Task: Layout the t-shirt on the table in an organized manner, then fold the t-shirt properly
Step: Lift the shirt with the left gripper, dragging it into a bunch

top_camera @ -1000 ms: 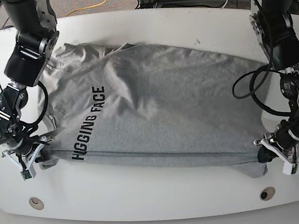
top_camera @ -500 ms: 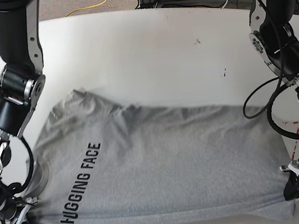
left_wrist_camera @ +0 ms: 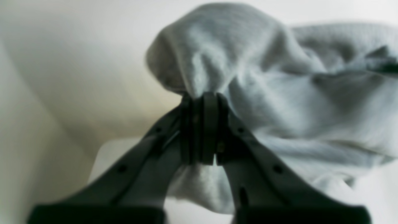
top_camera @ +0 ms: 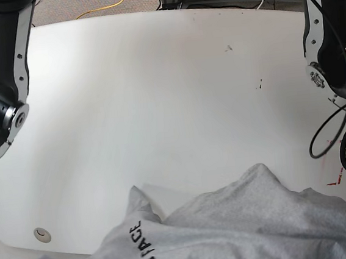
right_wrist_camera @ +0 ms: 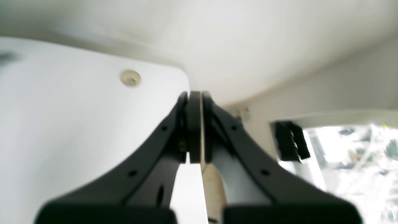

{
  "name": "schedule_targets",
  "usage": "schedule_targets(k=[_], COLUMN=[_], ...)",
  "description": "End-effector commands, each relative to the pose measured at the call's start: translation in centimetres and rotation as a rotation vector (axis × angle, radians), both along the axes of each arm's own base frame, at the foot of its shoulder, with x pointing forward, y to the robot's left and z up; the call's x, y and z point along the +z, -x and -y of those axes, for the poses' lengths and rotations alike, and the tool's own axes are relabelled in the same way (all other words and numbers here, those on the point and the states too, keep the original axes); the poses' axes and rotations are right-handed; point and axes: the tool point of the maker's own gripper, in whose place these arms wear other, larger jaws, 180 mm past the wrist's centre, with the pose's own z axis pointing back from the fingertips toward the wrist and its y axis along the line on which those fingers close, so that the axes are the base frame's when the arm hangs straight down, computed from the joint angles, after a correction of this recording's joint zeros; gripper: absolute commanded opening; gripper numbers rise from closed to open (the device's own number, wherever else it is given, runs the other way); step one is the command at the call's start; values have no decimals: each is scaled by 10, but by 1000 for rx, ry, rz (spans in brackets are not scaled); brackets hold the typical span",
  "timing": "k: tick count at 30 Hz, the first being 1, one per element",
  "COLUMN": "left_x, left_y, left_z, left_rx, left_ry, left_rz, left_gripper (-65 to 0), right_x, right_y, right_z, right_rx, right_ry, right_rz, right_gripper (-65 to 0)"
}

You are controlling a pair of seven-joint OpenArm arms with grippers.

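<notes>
White table lies mostly bare; the shirt is held in the air over its near side, hanging from the left gripper. Soft, light cotton, it will sag and crumple unless taken by corners or hem. Left gripper is clamped on a fold of it. Right gripper is closed, apparently empty.

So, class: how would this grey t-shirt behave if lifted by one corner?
Probably floppy: the t-shirt is in soft ridges and bunches above the left gripper. Likely light, since a small pinch holds it. It seems to droop from the left gripper.
</notes>
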Motion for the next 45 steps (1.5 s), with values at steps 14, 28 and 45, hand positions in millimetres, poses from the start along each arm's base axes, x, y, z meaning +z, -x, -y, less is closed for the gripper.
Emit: schedule_targets(k=[14,28,45], left_x=[-224,-332,-367], left_y=[62,181,252], left_z=[39,56,17], left_rx=[-127,-133,-41], left_ry=[128,110,70], left_rz=[-481,-805,-997], left_gripper=[-650,-650,-650], right_x=[-195,-286,-291], right_y=[98,144,58], right_z=[-48,-99,-175], right_rx=[59,103,290], right_ry=[-78,-290,-452], right_rz=[-258,-377,-341], right_gripper=[-650,-618,-119])
